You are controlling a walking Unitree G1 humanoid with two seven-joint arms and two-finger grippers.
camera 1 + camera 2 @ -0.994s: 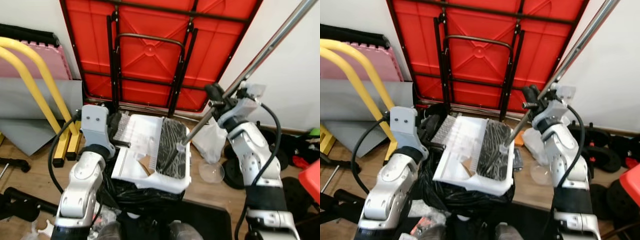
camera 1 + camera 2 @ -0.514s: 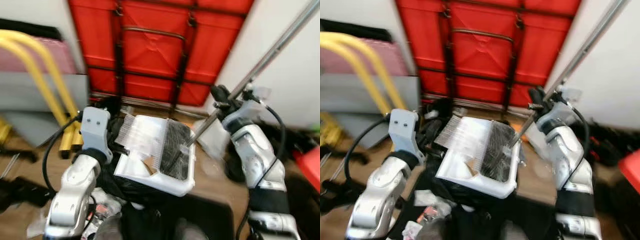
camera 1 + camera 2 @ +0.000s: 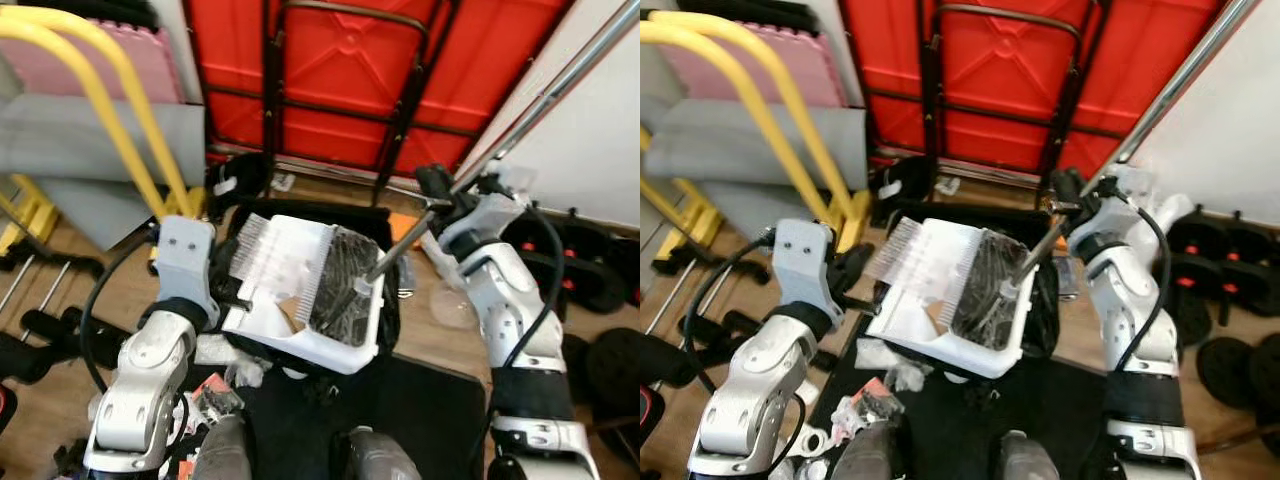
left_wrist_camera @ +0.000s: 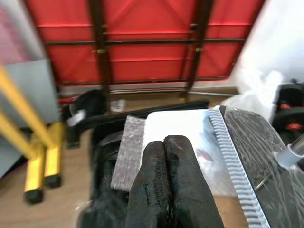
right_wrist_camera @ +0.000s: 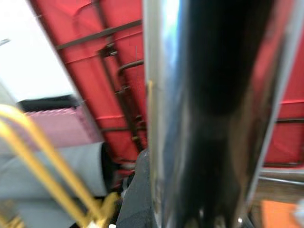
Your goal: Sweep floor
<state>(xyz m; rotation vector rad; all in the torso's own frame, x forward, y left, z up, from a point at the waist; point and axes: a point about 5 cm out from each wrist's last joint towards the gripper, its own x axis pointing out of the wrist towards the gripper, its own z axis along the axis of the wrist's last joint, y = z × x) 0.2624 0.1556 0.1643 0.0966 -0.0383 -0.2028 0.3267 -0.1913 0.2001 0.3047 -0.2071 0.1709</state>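
My right claw (image 3: 437, 192) clamped round metal broom handle (image 3: 545, 98); black brush head (image 3: 343, 285) lies in white dustpan (image 3: 300, 290). My left claw (image 4: 166, 190), fingers pressed together, is empty, just beside dustpan. Dustpan tilted above black bin bag (image 3: 395, 300) on wooden floor (image 3: 120, 290), before red folded table (image 3: 350, 70).

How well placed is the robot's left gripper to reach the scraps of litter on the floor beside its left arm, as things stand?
Probably not well. The left gripper is shut on nothing, held up over the black bag. The litter lies lower, under the arm, so the gripper would have to go down first.
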